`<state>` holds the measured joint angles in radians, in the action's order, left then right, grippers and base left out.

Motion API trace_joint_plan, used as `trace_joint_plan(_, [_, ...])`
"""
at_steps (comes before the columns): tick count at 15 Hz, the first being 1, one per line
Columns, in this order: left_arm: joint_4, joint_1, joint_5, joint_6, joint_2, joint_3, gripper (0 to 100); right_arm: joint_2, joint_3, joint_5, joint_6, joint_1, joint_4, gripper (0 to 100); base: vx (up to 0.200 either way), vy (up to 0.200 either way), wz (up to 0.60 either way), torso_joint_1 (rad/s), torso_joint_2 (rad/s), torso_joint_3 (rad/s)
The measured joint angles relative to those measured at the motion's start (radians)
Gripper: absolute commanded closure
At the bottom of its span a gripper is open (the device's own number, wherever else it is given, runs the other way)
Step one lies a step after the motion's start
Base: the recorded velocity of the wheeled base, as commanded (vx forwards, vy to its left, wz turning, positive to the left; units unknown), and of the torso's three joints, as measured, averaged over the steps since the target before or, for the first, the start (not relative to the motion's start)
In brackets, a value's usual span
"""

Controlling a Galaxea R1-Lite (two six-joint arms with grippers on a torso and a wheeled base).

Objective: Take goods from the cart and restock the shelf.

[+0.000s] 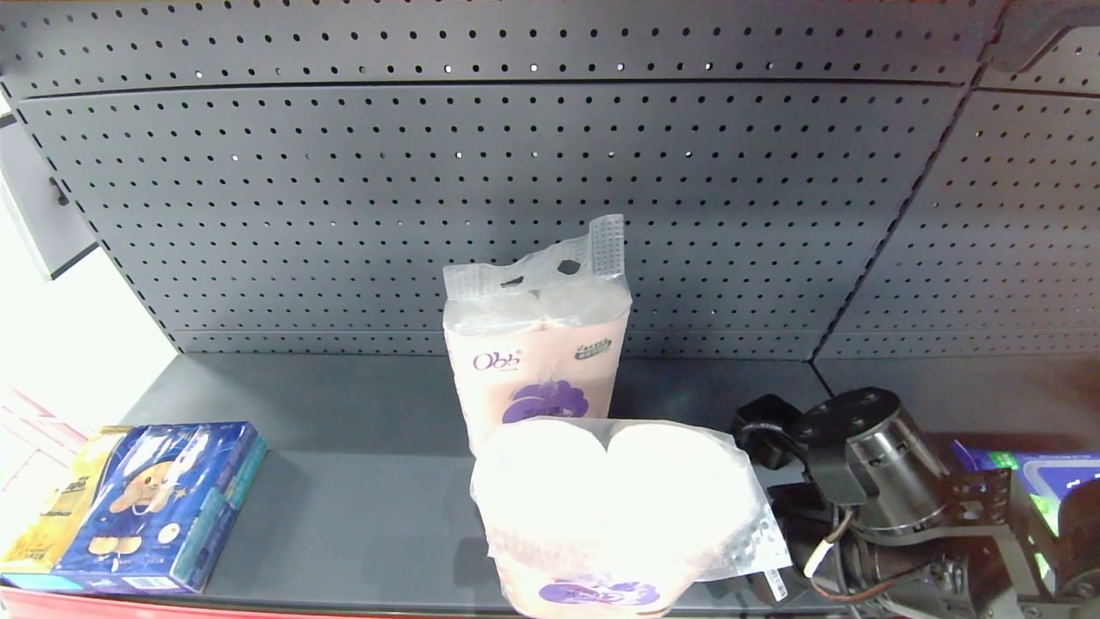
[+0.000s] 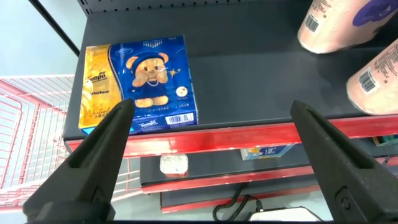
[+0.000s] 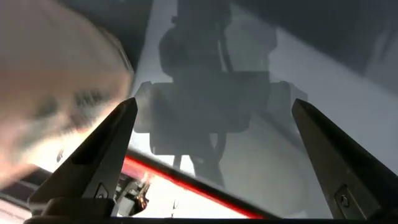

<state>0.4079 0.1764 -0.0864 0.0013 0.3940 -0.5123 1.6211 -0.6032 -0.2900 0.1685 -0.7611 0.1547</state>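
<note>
We found two pink toilet-roll packs on the dark grey shelf (image 1: 361, 481). The rear pack (image 1: 537, 361) stood upright near the pegboard back, its clear plastic handle sticking up. The front pack (image 1: 601, 516) sat just before it at the shelf's front edge (we looked down on its white roll tops). At the left end a blue tissue pack (image 1: 163, 503) with a bear lay flat, a yellow tissue pack (image 1: 51, 516) touching its left side. The red wire cart (image 2: 25, 143) stood lower, beside that end.

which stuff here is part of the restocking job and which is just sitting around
Job:
front toilet roll pack
rear toilet roll pack
blue tissue pack
yellow tissue pack
shelf
red wire cart
left pincer, open
right pincer, open

Just there:
pegboard back panel
goods below the shelf's red edge
</note>
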Motion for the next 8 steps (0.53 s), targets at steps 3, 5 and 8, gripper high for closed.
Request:
trace_joint_plan(3, [0.0,0.0,0.0,-0.002,0.0,0.0,0,0.02,-0.014,0.0,0.0,-0.006,0.0,0,0.0,0.0,0.0,0.0,0.0,0.0])
trace_joint_plan(5, [0.0,0.0,0.0,-0.002,0.0,0.003,0,0.028,-0.018,0.0,0.0,-0.01,0.0,0,0.0,0.0,0.0,0.0,0.0,0.0])
trace_joint_plan(8, [0.0,0.0,0.0,-0.002,-0.001,0.005,0,0.042,-0.033,0.0,0.001,-0.018,0.0,0,0.0,0.0,0.0,0.0,0.0,0.0])
